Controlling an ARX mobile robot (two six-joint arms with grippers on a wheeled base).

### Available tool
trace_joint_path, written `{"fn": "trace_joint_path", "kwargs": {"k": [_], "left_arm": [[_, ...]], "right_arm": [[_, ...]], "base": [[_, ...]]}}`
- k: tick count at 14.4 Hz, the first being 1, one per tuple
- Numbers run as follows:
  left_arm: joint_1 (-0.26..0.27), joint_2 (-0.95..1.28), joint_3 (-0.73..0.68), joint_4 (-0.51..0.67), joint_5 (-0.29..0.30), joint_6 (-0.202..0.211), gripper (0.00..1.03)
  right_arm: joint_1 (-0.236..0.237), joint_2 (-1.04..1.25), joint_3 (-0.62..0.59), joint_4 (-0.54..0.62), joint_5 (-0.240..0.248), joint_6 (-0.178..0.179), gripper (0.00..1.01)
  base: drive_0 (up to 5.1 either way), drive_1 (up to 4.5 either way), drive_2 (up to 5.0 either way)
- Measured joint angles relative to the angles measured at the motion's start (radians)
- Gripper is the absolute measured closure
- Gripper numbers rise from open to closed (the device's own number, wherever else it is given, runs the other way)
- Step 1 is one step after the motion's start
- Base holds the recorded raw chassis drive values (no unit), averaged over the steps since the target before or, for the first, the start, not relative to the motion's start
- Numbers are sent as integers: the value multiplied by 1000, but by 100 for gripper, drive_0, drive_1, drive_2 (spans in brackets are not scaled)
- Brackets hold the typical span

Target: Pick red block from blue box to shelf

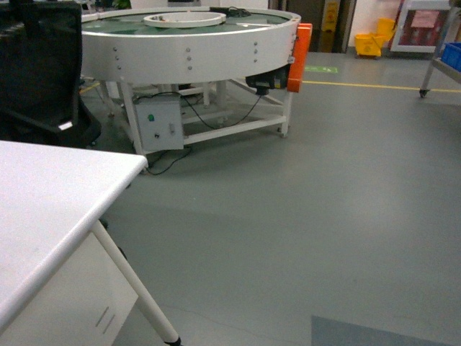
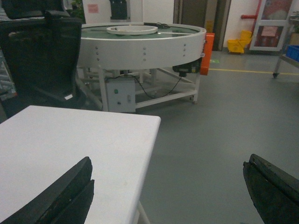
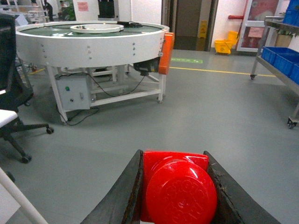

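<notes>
glossy red block (image 3: pixel 180 186), matt black fingers (image 3: pixel 122 198), smooth white table (image 2: pixel 70 149)

**Open floor ahead, table near left, conveyor far left**

The grey floor (image 1: pixel 302 216) lies bare across the middle and right of the scene, giving wide passage. At near left the white table (image 1: pixel 50 194) juts in, its slanted leg (image 1: pixel 133 288) reaching out over the floor. Behind it stands a black chair (image 1: pixel 43 72). At far left the round conveyor (image 1: pixel 194 40) on its white frame blocks the way, a grey control box (image 1: pixel 158 122) and loose cables beneath. At far right stands the shelf (image 3: pixel 280 60), holding dark blue crates (image 3: pixel 280 58).
</notes>
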Motion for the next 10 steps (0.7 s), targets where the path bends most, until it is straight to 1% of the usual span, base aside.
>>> {"fn": "trace_joint_path", "kwargs": {"k": [10], "left_arm": [[0,0,0,0,0,0,5]], "right_arm": [[0,0,0,0,0,0,73]], "base": [[-144,-144,-144]]}}
